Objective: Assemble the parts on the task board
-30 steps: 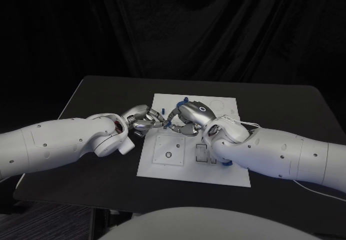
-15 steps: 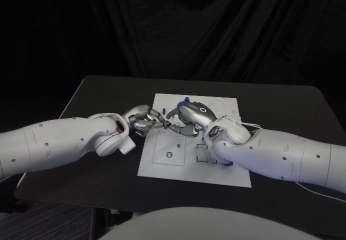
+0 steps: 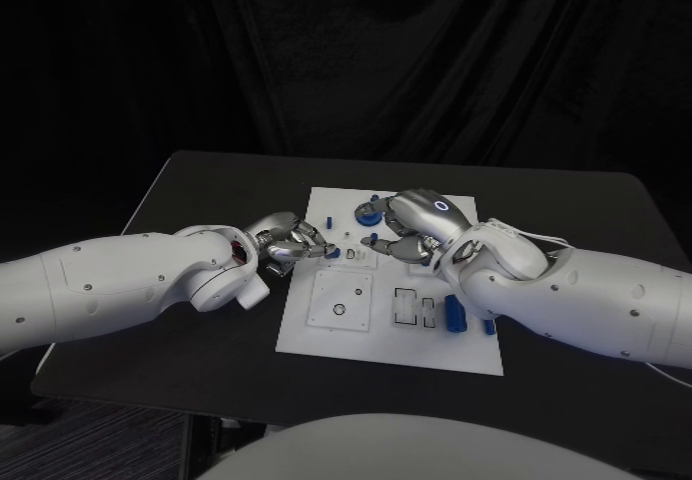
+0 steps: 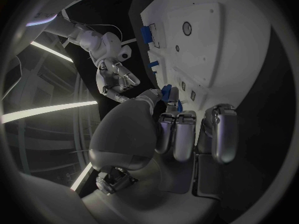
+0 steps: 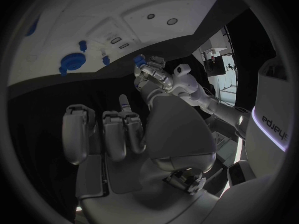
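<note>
The white task board lies mid-table. My left hand hovers at the board's left edge and pinches a small blue part between thumb and finger; the left wrist view shows that part at the fingertips. My right hand hangs over the board's middle, fingers apart, holding nothing, a short gap away from the left hand. In the right wrist view its fingers are empty, and beyond them the left hand holds the blue part. A round blue part and a small peg stand on the board.
A long blue part lies on the board's right side beside two rectangular slots. An oval recess sits in the board's near left. The black table spreads around the board.
My right hand has drawn away from the left hand, moving right and back over the board with nothing in it. The left hand stays in place, still pinching the blue part.
</note>
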